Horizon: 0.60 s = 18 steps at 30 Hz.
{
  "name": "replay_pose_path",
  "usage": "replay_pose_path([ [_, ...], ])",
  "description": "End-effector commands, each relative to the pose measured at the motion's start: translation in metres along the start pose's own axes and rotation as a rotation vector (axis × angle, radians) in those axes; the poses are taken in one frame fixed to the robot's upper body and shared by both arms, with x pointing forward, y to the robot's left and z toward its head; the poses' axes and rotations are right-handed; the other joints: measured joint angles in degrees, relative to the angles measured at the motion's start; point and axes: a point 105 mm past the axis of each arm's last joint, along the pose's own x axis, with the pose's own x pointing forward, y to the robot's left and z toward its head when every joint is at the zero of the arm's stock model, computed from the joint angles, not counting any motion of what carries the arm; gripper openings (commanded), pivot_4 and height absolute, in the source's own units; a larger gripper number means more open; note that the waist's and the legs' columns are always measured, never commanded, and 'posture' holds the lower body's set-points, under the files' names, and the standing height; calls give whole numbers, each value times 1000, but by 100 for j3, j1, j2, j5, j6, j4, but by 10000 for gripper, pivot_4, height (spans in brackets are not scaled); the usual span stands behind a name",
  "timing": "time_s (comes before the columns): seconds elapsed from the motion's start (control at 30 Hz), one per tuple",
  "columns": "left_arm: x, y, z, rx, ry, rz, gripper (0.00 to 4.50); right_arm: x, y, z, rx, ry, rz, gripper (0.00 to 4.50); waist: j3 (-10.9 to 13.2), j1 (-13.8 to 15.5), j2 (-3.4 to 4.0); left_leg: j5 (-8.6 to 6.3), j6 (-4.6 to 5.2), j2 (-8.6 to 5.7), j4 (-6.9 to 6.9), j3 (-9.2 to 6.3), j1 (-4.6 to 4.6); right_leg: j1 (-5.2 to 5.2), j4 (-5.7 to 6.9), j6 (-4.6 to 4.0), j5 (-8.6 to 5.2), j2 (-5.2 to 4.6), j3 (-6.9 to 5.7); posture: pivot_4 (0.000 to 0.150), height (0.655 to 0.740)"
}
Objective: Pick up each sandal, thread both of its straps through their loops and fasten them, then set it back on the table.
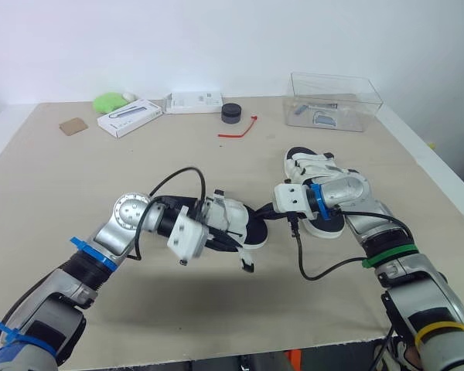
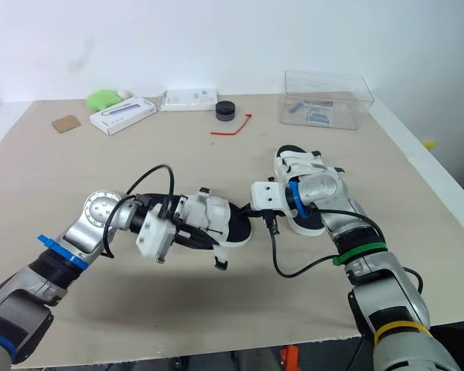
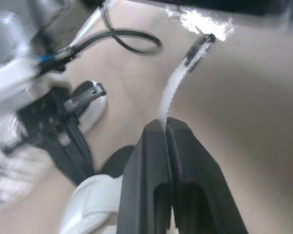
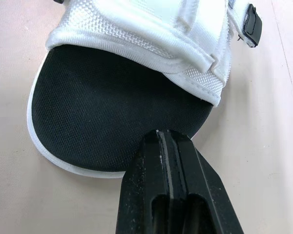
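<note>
Left gripper [image 3: 166, 129] clamped on white strap [image 3: 173, 90]: limp, light, best gripped near its tip. Sandal [image 4: 117, 92] sits mid-table between the arms, judged light and bendable. Right gripper [image 4: 163, 136] pinched shut on its edge. Second sandal [image 1: 313, 166] lies under the right arm.

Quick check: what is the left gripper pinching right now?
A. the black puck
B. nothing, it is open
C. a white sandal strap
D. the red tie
C: the left gripper is shut on the white strap of the sandal, and the strap runs out from between its fingers.
</note>
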Motion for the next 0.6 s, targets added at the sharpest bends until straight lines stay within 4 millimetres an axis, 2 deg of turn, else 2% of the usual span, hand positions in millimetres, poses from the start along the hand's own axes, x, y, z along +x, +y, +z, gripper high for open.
replay_pose_path([
  [0.03, -18, 26, 21, -339, -118, 43, 895, -4, 8, -14, 29, 58, 33, 0, 0, 1, 0, 0, 0, -1, 2, -6, -2, 0, 0, -1, -1, 1, -7, 1500, 7400],
  [0.2, -28, 49, 19, -569, -166, 77, 895, -4, 6, -13, 25, 58, 30, 0, 0, -5, 0, 0, 0, -19, 3, -20, -3, 2, 0, -4, -7, 1, -15, 1500, 7400],
  [0.37, -23, 62, 0, -617, -149, 128, 895, -4, 5, -13, 24, 58, 26, 0, 0, -4, 0, 1, -1, -21, 3, -29, -6, 2, 1, -10, -8, 2, -20, 1500, 7400],
  [0.5, -20, 66, -11, -660, -146, 158, 895, -5, 6, -12, 25, 56, 22, 0, 0, -5, 0, 1, -2, -23, 3, -32, -7, 3, 1, -11, -8, 0, -20, 1500, 7400],
  [0.6, -20, 64, -27, -661, -88, 183, 895, -7, 7, -14, 29, 60, 17, 0, 0, -6, 0, 1, -2, -23, 3, -35, -8, 2, 1, -10, -8, -1, -20, 1500, 7400],
])
